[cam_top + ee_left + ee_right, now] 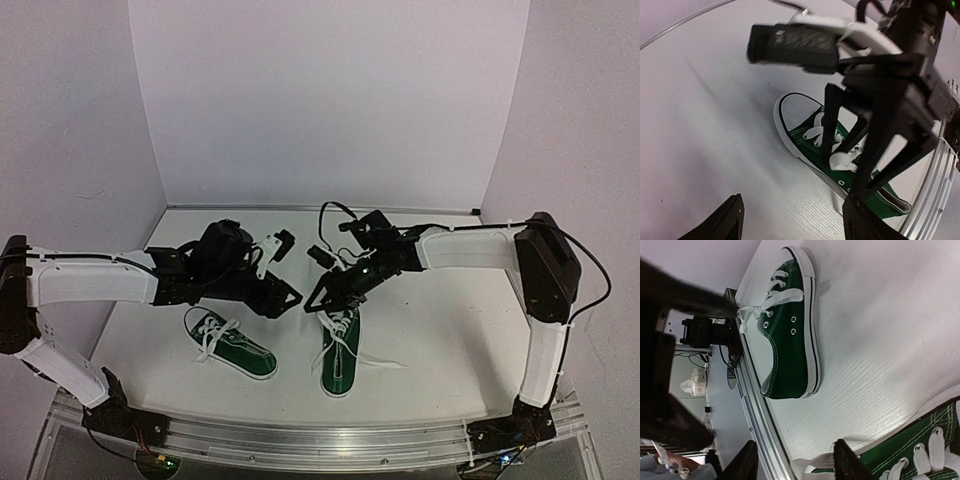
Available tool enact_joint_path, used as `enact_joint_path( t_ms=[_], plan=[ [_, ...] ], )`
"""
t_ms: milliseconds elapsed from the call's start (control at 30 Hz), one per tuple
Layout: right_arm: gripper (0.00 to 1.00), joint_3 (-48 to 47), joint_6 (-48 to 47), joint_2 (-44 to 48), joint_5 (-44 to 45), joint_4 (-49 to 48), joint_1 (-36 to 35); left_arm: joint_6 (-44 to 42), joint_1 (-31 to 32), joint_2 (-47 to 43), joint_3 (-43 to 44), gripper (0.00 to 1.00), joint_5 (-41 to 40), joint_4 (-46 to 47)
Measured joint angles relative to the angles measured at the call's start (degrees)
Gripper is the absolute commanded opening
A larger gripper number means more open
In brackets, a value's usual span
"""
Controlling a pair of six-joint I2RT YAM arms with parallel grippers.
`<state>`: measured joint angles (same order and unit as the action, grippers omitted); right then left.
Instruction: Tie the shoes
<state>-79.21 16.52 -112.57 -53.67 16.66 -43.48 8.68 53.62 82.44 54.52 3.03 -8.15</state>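
Two dark green sneakers with white laces lie on the white table. The left shoe (232, 345) has its laces tied in a bow and also shows in the right wrist view (790, 325). The right shoe (340, 358) shows in the left wrist view (840, 160) and the right wrist view (925, 450). My right gripper (318, 298) hovers over the right shoe's laces, jaws spread, with a loose white lace end (820, 462) lying between its fingers (847, 460). My left gripper (290, 298) is open and empty just left of that shoe, over bare table (792, 225).
An aluminium rail (300, 440) runs along the table's near edge, close behind both heels. One lace (385, 362) trails right of the right shoe. White walls (330, 100) close the back and sides. The two grippers are close together.
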Motion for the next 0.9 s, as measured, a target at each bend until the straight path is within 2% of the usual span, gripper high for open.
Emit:
enact_joint_path(
  t_ms=[100,167,367,500,633,700,900],
  plan=[
    [0.67,-2.5,-0.8,0.0,0.0,2.3,0.5,3.9,-2.2,-0.5,-2.8,0.73,2.0,1.4],
    [0.77,-3.2,-1.1,0.0,0.2,3.2,0.9,5.6,-3.3,-0.5,-3.7,0.75,3.8,2.4],
    [0.78,-3.0,-1.5,0.3,0.5,6.0,2.4,8.3,-4.2,1.3,-3.9,0.78,10.1,8.4],
    [0.69,-1.2,-1.4,2.3,1.1,7.2,3.9,9.1,-4.2,6.2,-1.8,0.77,12.8,9.7],
    [0.45,0.2,-1.8,5.2,2.0,8.2,6.1,9.4,-4.2,12.4,2.6,0.74,14.1,9.8],
    [0.37,0.2,-2.1,5.9,3.0,9.0,6.9,9.4,-4.2,14.7,4.5,0.73,14.3,9.7],
    [0.29,-1.9,-5.9,5.0,6.5,15.7,7.2,8.8,-4.2,19.1,8.3,0.7,14.9,8.1]
  ],
)
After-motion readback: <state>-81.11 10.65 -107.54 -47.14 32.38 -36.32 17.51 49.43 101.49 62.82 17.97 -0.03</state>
